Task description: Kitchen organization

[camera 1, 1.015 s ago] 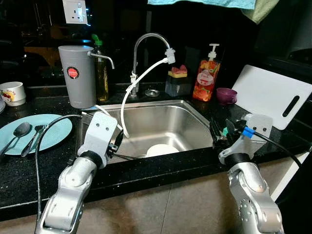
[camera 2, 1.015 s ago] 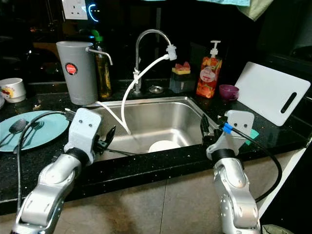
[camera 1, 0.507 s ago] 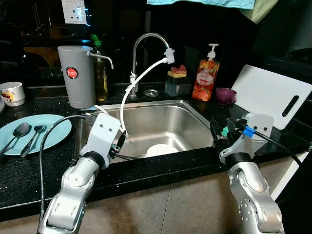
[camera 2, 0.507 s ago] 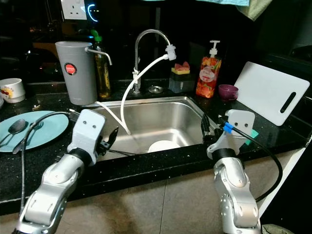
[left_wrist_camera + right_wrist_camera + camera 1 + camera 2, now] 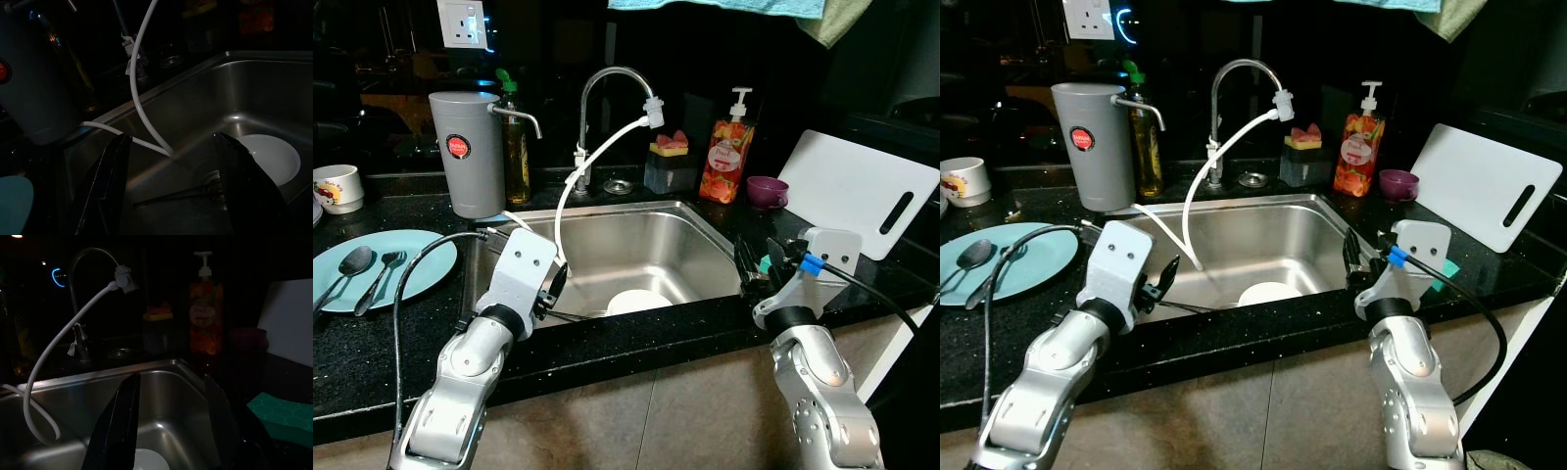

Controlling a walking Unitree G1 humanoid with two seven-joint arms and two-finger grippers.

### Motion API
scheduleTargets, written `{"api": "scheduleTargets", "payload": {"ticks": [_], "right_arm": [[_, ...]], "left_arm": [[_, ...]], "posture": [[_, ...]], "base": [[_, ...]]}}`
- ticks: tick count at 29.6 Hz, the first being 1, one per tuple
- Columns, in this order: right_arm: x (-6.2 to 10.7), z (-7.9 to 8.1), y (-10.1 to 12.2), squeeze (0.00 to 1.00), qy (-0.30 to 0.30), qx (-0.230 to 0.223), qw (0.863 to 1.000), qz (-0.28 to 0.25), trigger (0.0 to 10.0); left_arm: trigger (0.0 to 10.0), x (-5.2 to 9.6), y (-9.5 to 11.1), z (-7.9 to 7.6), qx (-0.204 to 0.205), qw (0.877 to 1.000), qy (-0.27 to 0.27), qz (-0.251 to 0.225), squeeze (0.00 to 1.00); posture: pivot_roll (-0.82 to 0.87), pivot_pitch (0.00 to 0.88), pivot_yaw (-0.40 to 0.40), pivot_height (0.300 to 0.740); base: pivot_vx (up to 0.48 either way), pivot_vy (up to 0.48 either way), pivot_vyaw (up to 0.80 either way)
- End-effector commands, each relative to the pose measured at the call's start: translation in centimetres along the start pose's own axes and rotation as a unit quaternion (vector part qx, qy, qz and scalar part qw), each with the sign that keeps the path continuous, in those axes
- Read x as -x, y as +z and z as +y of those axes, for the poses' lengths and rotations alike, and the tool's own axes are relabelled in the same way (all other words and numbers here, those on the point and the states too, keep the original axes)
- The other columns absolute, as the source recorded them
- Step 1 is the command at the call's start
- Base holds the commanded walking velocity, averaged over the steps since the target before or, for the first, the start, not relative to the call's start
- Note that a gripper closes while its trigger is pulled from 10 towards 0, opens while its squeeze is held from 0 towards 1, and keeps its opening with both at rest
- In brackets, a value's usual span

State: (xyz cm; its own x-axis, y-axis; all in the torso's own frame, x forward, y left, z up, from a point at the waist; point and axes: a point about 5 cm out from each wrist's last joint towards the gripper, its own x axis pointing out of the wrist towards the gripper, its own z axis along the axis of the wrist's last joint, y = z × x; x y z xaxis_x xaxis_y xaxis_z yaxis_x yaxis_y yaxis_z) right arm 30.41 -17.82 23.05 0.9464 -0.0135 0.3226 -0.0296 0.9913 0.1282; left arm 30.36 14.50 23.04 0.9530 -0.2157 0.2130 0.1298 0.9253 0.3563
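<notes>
Black fingers of the left claw (image 5: 168, 188) stand spread wide, gripping nothing, poised over the near-left rim of the steel sink (image 5: 636, 235). Just ahead of it and below, a white plate (image 5: 271, 157) lies flat on the sink floor, near the drain. Between the fingers and the plate, a thin dark rod-like thing (image 5: 176, 196) lies on the basin bottom; cannot tell what it is. A white hose (image 5: 582, 176) loops from the tap (image 5: 612, 83) down into the basin, hanging to the left of the plate.

Right claw (image 5: 171, 426) also spread, empty, hovering at the sink's near-right corner. Just beside it on the table, a green sponge (image 5: 283, 413). Further beyond it: soap bottle (image 5: 727, 147), purple cup (image 5: 768, 190), white cutting board (image 5: 857, 191). Off the left claw's outer side: blue plate (image 5: 416, 264) with a spoon and a fork (image 5: 357, 264), grey jug (image 5: 467, 152) behind.

Risks, as judged: plate is probably the target. Reaching down, the left claw may snag the hose and drag it or jerk the tap. Plate lies flat on steel, likely wet, so fingers could slide off the rim or chip it. Claw body could knock the sink edge.
</notes>
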Motion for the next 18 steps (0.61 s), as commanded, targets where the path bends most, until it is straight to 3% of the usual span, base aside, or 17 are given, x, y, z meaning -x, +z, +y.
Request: {"api": "scheduleTargets", "payload": {"ticks": [1, 18], "right_arm": [[0.08, -0.20, -0.24, 0.00, -0.004, 0.002, 1.000, 0.004, 10.0], [-0.19, -0.19, -0.11, 0.00, 0.006, 0.006, 1.000, 0.006, 10.0]], "left_arm": [[10.0, -0.16, 0.08, -0.32, -0.006, 1.000, -0.008, -0.002, 0.00], [10.0, 0.05, -0.03, -0.33, -0.002, 1.000, -0.002, 0.001, 0.00]], "posture": [[0.16, 0.000, -0.063, 0.740], [0.16, 0.001, -0.078, 0.740]], "base": [[0.000, 0.000, 0.00], [0.000, 0.000, 0.00]]}}
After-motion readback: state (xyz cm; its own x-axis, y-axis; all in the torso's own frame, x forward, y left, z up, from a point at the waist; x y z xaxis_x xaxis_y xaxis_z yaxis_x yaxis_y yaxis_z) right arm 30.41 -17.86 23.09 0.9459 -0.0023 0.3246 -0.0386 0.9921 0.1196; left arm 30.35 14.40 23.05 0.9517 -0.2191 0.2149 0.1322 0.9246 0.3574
